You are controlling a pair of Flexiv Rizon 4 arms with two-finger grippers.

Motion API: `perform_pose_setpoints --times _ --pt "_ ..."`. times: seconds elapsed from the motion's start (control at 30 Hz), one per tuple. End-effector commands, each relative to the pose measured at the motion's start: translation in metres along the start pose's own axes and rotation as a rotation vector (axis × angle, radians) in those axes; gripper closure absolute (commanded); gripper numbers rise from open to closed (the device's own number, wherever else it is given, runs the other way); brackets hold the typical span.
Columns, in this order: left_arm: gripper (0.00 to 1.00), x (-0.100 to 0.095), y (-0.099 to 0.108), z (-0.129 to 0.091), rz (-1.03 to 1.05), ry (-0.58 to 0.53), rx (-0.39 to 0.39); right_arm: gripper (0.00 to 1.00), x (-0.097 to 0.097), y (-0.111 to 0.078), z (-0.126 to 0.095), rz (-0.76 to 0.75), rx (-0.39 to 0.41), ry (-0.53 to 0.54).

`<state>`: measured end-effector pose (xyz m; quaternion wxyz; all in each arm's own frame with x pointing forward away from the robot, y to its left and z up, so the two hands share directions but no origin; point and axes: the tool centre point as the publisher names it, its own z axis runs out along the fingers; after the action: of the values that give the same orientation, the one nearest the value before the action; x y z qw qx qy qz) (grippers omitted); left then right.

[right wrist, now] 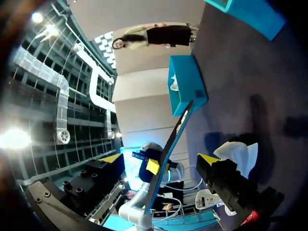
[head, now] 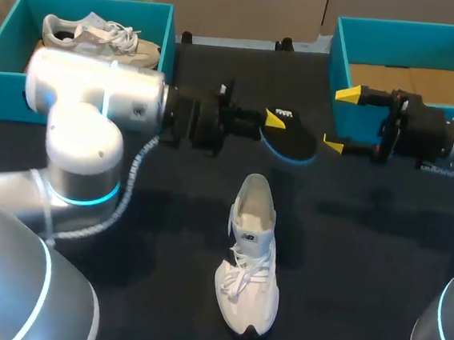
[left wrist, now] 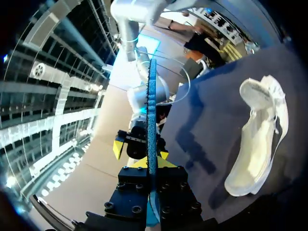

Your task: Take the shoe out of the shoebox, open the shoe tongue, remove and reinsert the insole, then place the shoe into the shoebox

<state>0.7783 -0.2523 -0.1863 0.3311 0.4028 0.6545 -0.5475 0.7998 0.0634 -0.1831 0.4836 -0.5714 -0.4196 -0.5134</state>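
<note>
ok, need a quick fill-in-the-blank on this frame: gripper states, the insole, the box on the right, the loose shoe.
1. The left gripper is ___ on the insole.
2. The right gripper, just beyond the insole's far end, is ___.
3. The right shoebox is ___.
4. The white shoe rests on the table, not in a ___.

Missing words: shut; open; empty; shoebox.
</note>
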Motion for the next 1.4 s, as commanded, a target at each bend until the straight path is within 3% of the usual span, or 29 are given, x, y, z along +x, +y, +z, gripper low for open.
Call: perform_pose_setpoints --times 0.03,0.3,0.5,0.67,0.87,1.4 --pt "1.0 -0.005 -0.001 -0.01 -0.191 0.14 0.026 0.0 0.001 -0.003 0.0 0.0 -0.008 -0.002" --pt "1.0 -0.005 -0.001 -0.01 -0.191 0.14 0.026 0.0 0.001 -0.003 0.0 0.0 -0.008 -0.002" --pt "1.0 -0.009 -0.011 -0.021 -0.459 0.193 0.062 0.0 0.001 -0.003 0.0 0.0 -0.008 -0.002" --pt "1.0 -0.011 -0.016 -0.033 -0.635 0.193 0.047 0.0 0.001 -0.003 0.0 0.0 -0.008 -0.002" --pt "1.0 -0.018 -0.012 -0.038 -1.036 0.282 0.091 0.0 0.001 -0.003 0.0 0.0 -0.008 -0.002" --pt "1.0 -0.018 -0.012 -0.038 -1.036 0.282 0.091 0.0 0.001 -0.003 0.0 0.0 -0.008 -0.002"
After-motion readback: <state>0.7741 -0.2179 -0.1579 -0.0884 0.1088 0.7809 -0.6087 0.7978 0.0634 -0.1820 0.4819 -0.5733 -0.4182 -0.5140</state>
